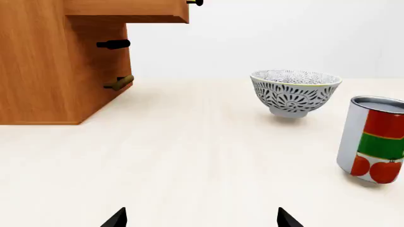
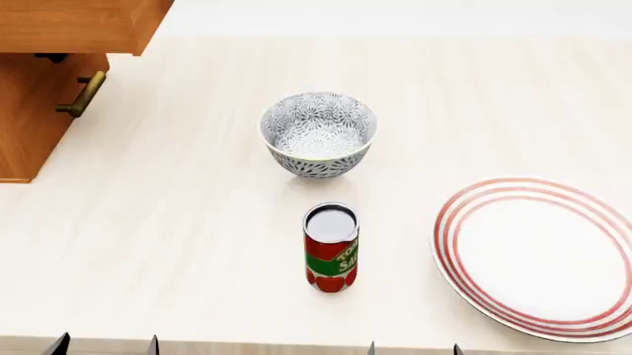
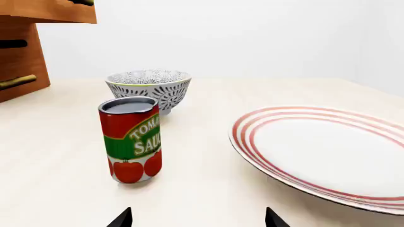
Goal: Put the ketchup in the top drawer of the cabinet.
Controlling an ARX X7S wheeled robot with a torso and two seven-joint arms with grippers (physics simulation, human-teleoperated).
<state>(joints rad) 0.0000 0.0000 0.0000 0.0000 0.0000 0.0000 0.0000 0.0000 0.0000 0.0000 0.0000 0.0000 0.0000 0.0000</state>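
Task progress: an early stage is judged; the ketchup (image 2: 331,248) has not been picked up, and nothing is seen carried towards the cabinet (image 2: 35,111).
Drawer state: the top drawer (image 2: 79,26) is seen pulled out at the far left, overhanging the cabinet front, so the opening step appears to be done; its inside is not shown in any view.
Lower drawer: the lower drawer handle (image 2: 84,94) lies close against the cabinet front, so that drawer is judged closed.
Ketchup location: the can stands upright on the bench (image 2: 177,222), near the front edge and about mid-width, just nearer than the bowl (image 2: 318,133) and to the left of the plate (image 2: 538,255); it touches neither.
Remaining steps: the can is still to be grasped, lifted, carried to the far left and set down inside the open drawer.
Left end effector (image 1: 200,218): only the two fingertips are shown at the near edge; they are spread wide with nothing between them; the can lies off to its right.
Right end effector (image 3: 197,218): the fingertips are likewise spread wide and empty, low over the bench, with the can ahead and slightly left of the gap.
Arm pose: both arms are held back at the near edge of the bench, well short of the can.
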